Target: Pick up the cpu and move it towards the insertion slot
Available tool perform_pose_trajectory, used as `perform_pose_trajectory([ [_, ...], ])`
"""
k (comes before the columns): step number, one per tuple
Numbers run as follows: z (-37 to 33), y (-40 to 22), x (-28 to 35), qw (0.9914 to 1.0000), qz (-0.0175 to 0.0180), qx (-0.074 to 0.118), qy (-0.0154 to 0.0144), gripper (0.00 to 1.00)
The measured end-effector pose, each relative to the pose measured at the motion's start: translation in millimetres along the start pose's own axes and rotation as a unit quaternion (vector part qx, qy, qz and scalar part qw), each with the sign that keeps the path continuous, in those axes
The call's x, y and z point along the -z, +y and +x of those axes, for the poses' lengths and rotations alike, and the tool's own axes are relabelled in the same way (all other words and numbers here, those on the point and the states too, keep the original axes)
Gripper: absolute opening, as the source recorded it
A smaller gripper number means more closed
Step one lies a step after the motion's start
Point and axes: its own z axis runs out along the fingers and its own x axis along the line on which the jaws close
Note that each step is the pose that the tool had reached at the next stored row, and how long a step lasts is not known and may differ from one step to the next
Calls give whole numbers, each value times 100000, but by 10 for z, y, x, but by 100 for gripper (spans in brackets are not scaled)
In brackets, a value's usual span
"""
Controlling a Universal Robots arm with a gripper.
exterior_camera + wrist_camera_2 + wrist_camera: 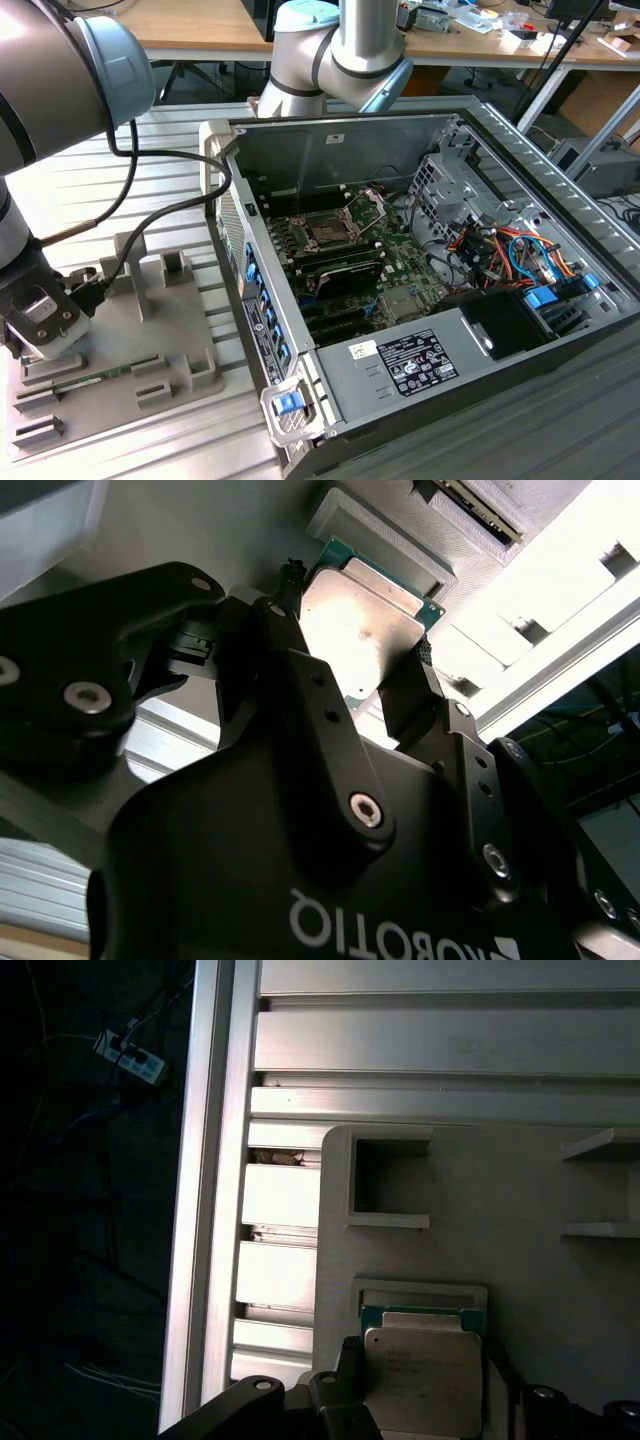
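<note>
Looks like the gripper (pixel 355 625) is clamping its fingers (pixel 412 685) on the cpu (pixel 420 1375) by opposite edges, holding it flat for lifting off the grey tray (pixel 500 1180) near its edge.

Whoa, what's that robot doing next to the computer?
The robot's claw is down at the grey tray beside the open computer, sitting right around the cpu, a small silvery square. The cpu hasn't reached the slot on the green board inside the computer yet.
</note>
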Motion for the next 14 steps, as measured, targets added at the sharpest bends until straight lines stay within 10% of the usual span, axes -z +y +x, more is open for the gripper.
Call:
perform_pose_trajectory([
  [14,0,2,42,100000,-4,-2,-3,55],
])
